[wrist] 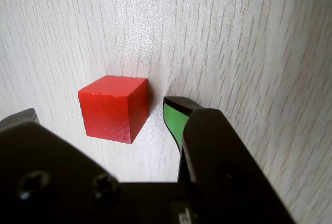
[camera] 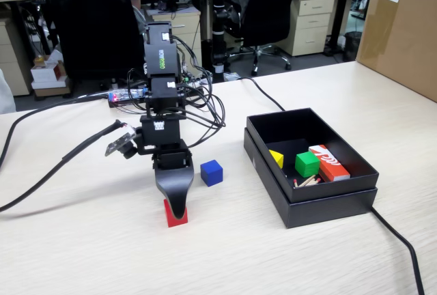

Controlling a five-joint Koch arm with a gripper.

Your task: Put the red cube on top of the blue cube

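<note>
Fixed view: black Koch arm, gripper (camera: 177,211) lowered to the pale wood-grain table (camera: 82,254). The small matte red cube (camera: 175,214) sits on the table directly at the fingertips, partly hidden by the black finger. The small deep-blue cube (camera: 212,172) rests on the table at about 1 o'clock from the red one, near but apart.

Wrist view: jaws apart, straddling the red cube (wrist: 114,107); the green-padded finger (wrist: 174,120) stands just beside its right face, the other tip at the left edge, clear of it.

Open black box (camera: 355,192) at 3 o'clock holds a yellow block (camera: 276,158), green cube (camera: 306,164), and red-orange and white box (camera: 329,162); its print is unreadable. Green lettering on the arm is illegible.
</note>
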